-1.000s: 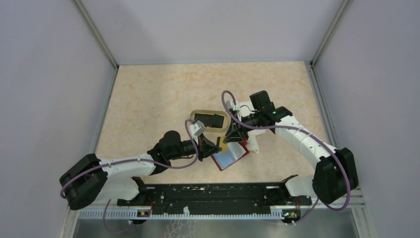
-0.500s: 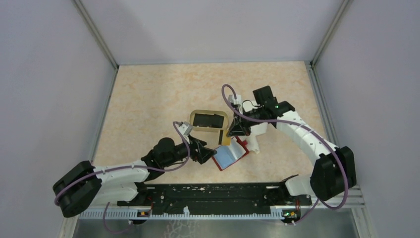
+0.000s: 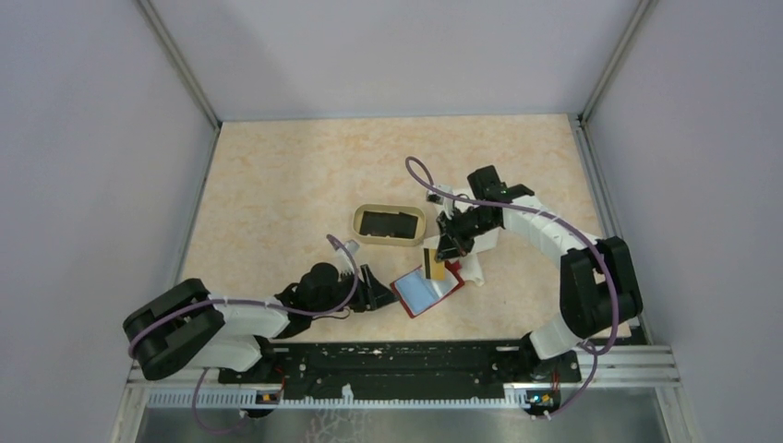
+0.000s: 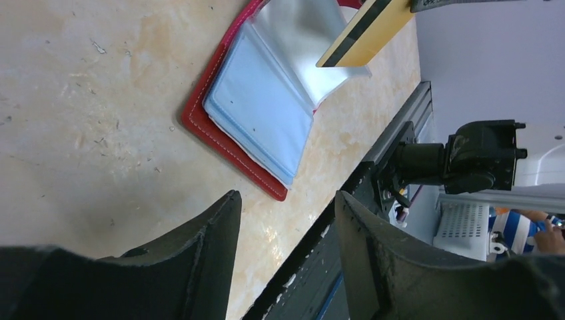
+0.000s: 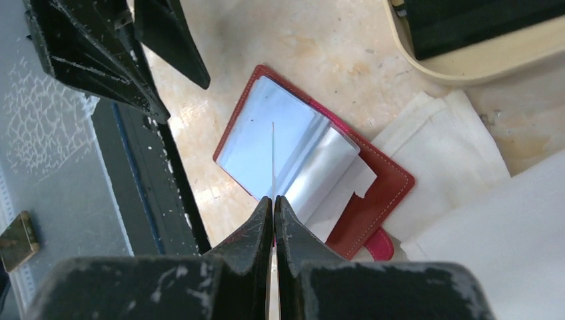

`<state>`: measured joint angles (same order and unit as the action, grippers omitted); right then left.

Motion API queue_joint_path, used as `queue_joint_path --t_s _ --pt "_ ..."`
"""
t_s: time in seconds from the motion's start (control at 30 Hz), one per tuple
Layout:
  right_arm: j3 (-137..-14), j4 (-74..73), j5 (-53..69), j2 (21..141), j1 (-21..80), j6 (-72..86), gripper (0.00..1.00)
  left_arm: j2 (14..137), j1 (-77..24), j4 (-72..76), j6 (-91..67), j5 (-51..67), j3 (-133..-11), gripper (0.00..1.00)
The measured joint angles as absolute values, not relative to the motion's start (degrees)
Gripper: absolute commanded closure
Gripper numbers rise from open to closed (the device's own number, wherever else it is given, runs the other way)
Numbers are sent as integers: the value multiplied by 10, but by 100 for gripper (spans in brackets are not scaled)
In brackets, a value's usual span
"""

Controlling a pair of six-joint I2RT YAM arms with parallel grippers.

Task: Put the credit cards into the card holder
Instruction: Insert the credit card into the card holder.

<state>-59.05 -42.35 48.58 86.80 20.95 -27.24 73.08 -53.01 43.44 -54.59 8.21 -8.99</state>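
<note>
The card holder (image 3: 434,293) lies open on the table, red with clear inner sleeves (image 4: 266,107); its red cover (image 5: 376,193) also shows in the right wrist view. My right gripper (image 3: 447,247) is shut on a yellow credit card (image 3: 432,265) with a black stripe (image 4: 363,30). The card hangs over the holder's sleeves and appears edge-on as a thin line (image 5: 272,157) ahead of the gripper (image 5: 274,199). My left gripper (image 3: 377,293) is open and empty, low on the table just left of the holder (image 4: 233,160). Black credit cards (image 3: 388,223) lie in the tan tray.
The tan oval tray (image 3: 362,224) stands just behind the holder, with its rim (image 5: 466,70) close to my right gripper. A white cloth (image 5: 453,153) lies under the holder's far side. The black rail (image 4: 346,227) runs along the table's near edge beside my left fingers (image 5: 160,40).
My left gripper let go, opened, and drew back toward the near left. My right gripper carried the yellow card down and right, over the open holder.
</note>
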Motion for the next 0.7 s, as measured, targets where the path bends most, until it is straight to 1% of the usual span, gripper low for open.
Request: queue_joint_path --t_s 0.23,0.4,0.47,0.53,0.7 --pt "-585 -407 438 894 209 -233 100 778 -530 358 -582 80 -139 38" --pt "-579 -390 410 902 210 -202 100 805 -530 305 -586 73 -179 39" --pt "-568 -386 400 903 210 -192 100 822 -530 300 -587 73 -196 44" --pt "-563 -385 399 905 210 -188 100 844 -530 298 -586 74 -215 52" --pt "-559 -385 400 912 208 -177 100 877 -530 274 -578 73 -248 58"
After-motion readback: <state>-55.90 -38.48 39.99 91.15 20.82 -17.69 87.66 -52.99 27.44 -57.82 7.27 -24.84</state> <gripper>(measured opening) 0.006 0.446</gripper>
